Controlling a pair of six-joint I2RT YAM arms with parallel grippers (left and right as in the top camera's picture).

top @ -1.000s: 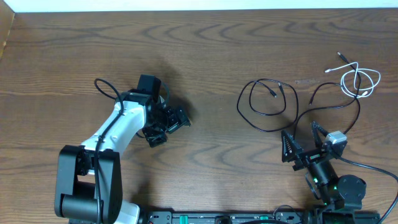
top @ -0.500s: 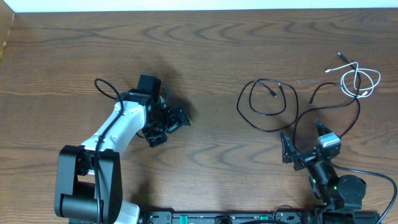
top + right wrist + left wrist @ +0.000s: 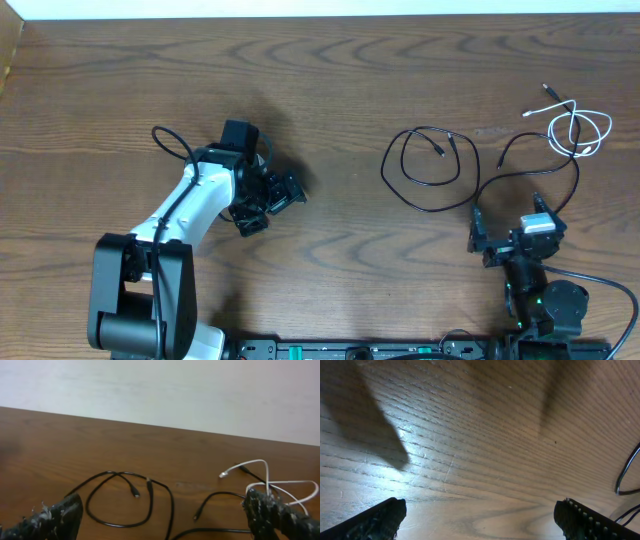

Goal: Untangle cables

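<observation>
Three cables lie at the right of the wooden surface (image 3: 330,80), seen here from my remote station. The white cable (image 3: 573,125) sits farthest to the right in a small loop, with its long axis running across the surface and one plug end pointing to the left. One black cable (image 3: 577,172) crosses it, sweeping in an open arc with its plug end hanging toward the near side. The other black cable (image 3: 384,170) rests just to the left in a rough double ring (its plugs tucked inside, near the ring's far side).

The right claw (image 3: 510,222) hangs near the arc's low end with its fingers spread wide and gripping nothing. I cannot tell whether it touches the cord. In its own camera the black ring (image 3: 171,502), the arc (image 3: 220,493) and the white cable (image 3: 250,462) lie ahead of the open right claw (image 3: 160,525), below a pale wall (image 3: 150,390).

The left claw (image 3: 270,208), on its white arm (image 3: 190,205), is well apart from the cords, spread wide over bare wood (image 3: 480,525).
</observation>
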